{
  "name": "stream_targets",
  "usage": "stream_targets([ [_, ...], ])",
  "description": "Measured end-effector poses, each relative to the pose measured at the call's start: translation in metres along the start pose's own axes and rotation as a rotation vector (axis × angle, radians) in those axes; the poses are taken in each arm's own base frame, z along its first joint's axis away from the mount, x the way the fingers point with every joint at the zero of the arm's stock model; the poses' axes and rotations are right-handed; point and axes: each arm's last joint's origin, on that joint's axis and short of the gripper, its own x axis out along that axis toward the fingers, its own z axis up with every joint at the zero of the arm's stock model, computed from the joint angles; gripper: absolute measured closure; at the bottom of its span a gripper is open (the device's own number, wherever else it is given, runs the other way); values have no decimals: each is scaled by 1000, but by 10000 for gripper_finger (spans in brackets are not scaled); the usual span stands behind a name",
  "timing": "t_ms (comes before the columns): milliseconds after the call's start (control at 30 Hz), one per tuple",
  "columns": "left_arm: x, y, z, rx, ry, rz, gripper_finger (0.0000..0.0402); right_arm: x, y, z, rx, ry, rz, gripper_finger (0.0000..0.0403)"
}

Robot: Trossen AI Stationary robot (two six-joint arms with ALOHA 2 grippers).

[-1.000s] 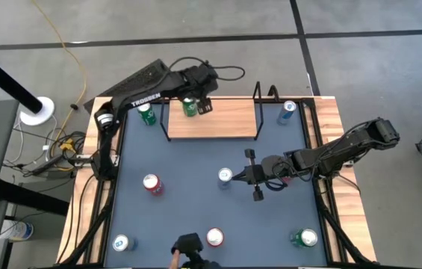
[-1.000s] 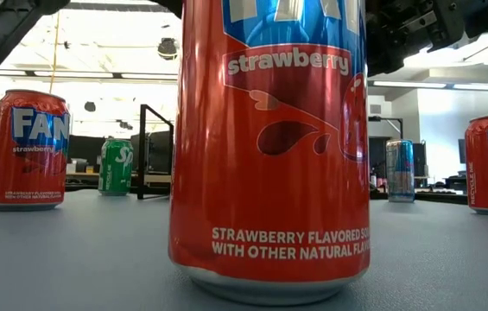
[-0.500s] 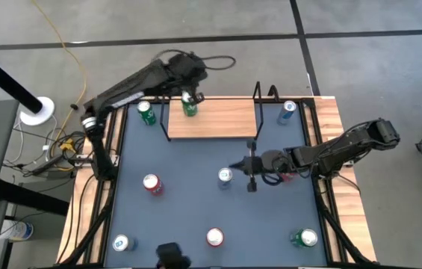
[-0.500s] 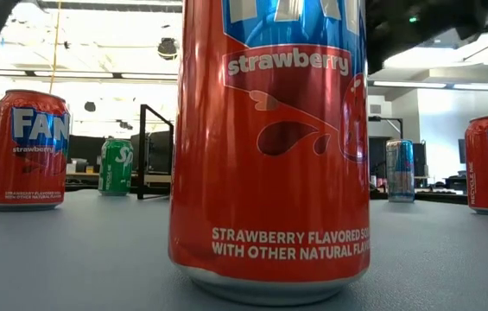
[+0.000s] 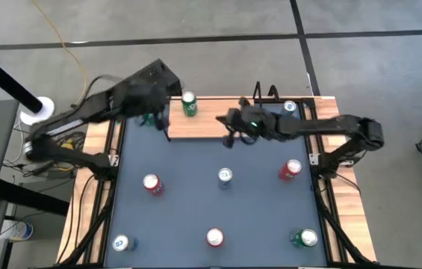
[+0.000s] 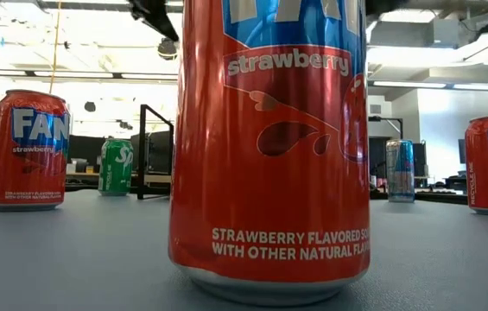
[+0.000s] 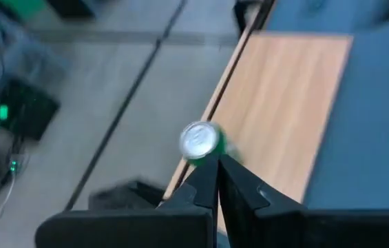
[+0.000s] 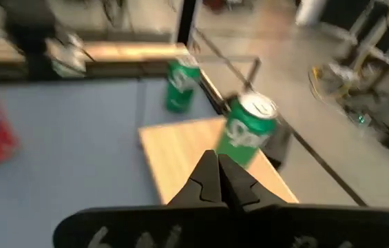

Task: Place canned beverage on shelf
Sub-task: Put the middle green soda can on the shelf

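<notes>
In the low view a strawberry soda can [image 6: 269, 147] fills the middle and hides most of the table [image 5: 196, 217]; its top is cut off, and only the left gripper shows there. From above, the left arm is blurred at the table's 10 o'clock corner, off the shelf [image 5: 211, 119]. The left gripper [image 7: 216, 165] is clenched on nothing, its tips just short of the green can [image 5: 189, 104]. That can stands upright at the shelf's 10 o'clock end, on the far edge. The right gripper [image 5: 231, 119] hangs over the shelf's middle, fingers pressed together, empty. The board between the can and the 3 o'clock wire frame lies bare.
</notes>
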Motion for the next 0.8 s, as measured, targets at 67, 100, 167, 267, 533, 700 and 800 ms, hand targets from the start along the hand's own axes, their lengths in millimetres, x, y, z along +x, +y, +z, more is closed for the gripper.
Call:
stream_targets([
  [67, -12, -9, -21, -4, -70, -5, 401, 23, -9, 8, -8, 66, -24, 403],
  [100, -15, -13, -32, -7, -95, -8, 401, 34, -14, 11, -12, 98, -35, 403],
  [167, -25, -17, -49, -7, -138, -12, 401, 57, -29, 18, -41, 151, -34, 403],
  [267, -38, -17, -66, -17, -177, -9, 401, 88, -58, 16, -32, 258, -21, 403],
  [533, -63, -7, -65, -56, -319, -56, 401, 143, -112, 1, 128, 327, 49, 403],
  [700, -61, -7, -63, -55, -323, -58, 401, 158, -113, 0, 141, 340, 53, 403],
  [800, -57, -9, -62, -42, -312, -58, 401, 160, -112, 9, 163, 311, 50, 403],
])
